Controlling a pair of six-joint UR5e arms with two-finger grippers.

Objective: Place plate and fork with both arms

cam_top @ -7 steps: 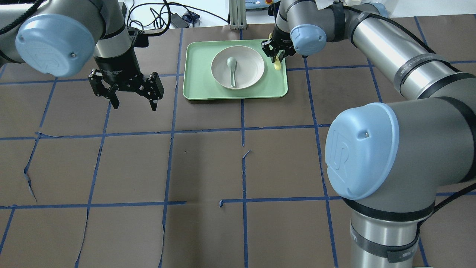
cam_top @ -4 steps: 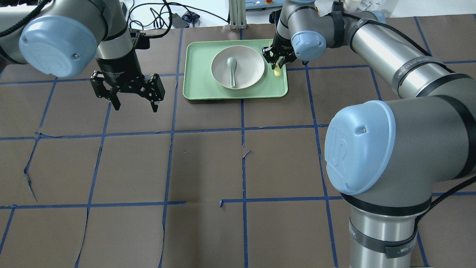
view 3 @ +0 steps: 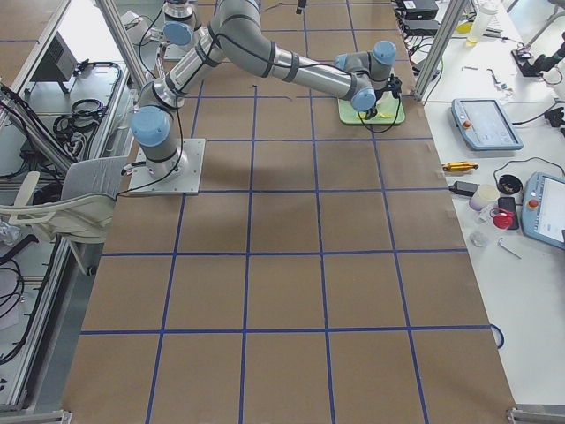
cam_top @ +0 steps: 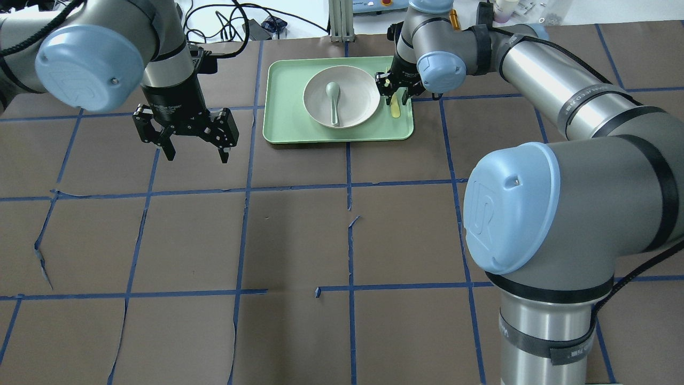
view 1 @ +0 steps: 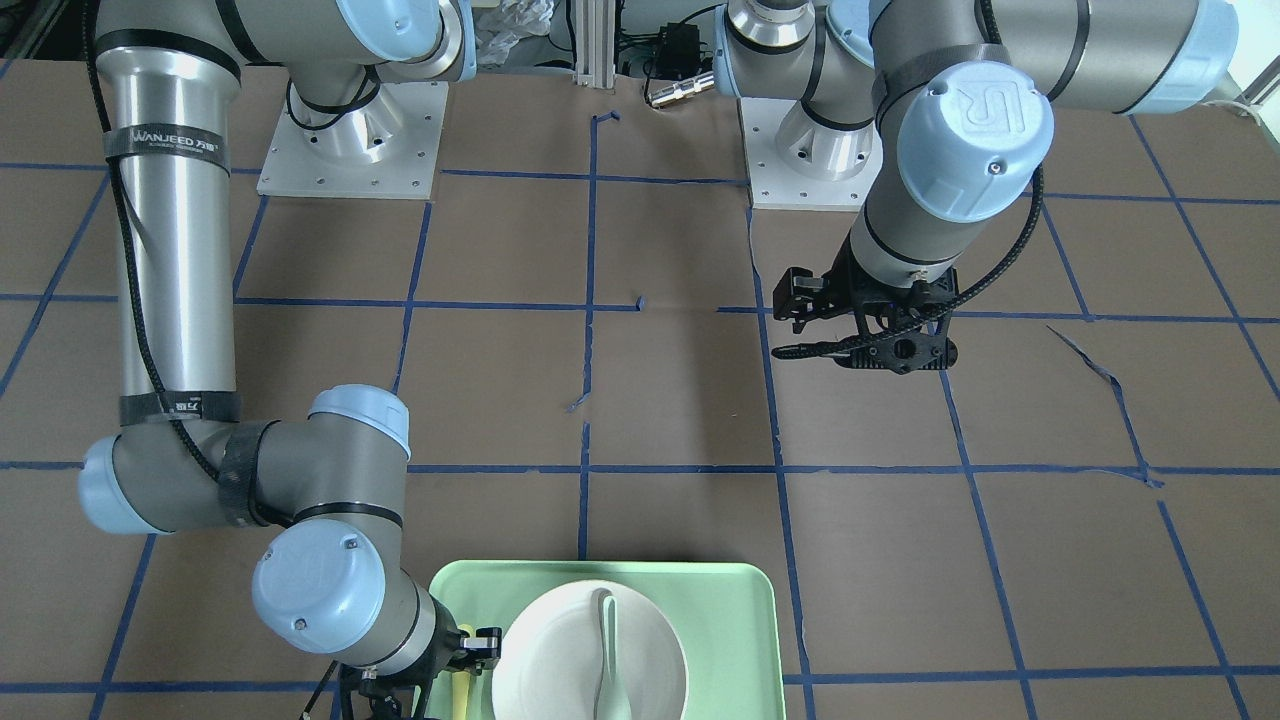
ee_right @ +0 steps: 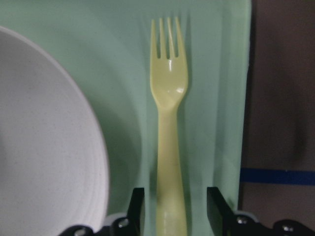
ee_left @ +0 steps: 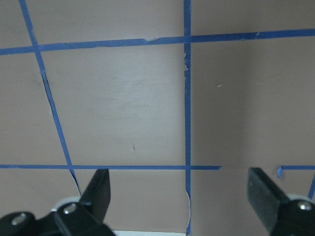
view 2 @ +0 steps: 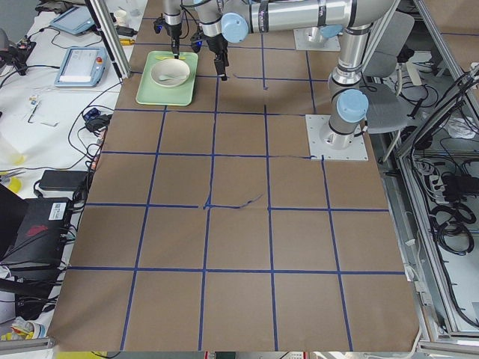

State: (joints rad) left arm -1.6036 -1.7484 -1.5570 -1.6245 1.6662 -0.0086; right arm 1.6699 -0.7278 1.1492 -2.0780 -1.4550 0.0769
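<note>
The white plate (cam_top: 350, 99) sits in the mint-green tray (cam_top: 286, 120) and holds a grey-green spoon (cam_top: 333, 101). The pale yellow fork (ee_right: 169, 113) lies flat on the tray just right of the plate, tines pointing away from the wrist camera. It also shows in the overhead view (cam_top: 395, 110). My right gripper (ee_right: 172, 196) is low over the fork's handle. It is open, with a finger (ee_right: 135, 204) on each side and small gaps to the handle. In the overhead view the right gripper (cam_top: 394, 92) covers the fork's far end. My left gripper (cam_top: 188, 147) hangs open and empty above the table, left of the tray.
The tray stands at the table's far edge, and its right rim (ee_right: 243, 98) runs close beside the fork. Brown paper with blue tape lines (ee_left: 187, 98) lies under the left gripper. Cables and a metal post (cam_top: 339, 21) are behind the tray. The right arm's elbow (cam_top: 513, 208) looms at front right.
My right gripper has set the fork down on the tray and let go, and more of the fork shows below it. My left gripper has barely moved and stays open.
</note>
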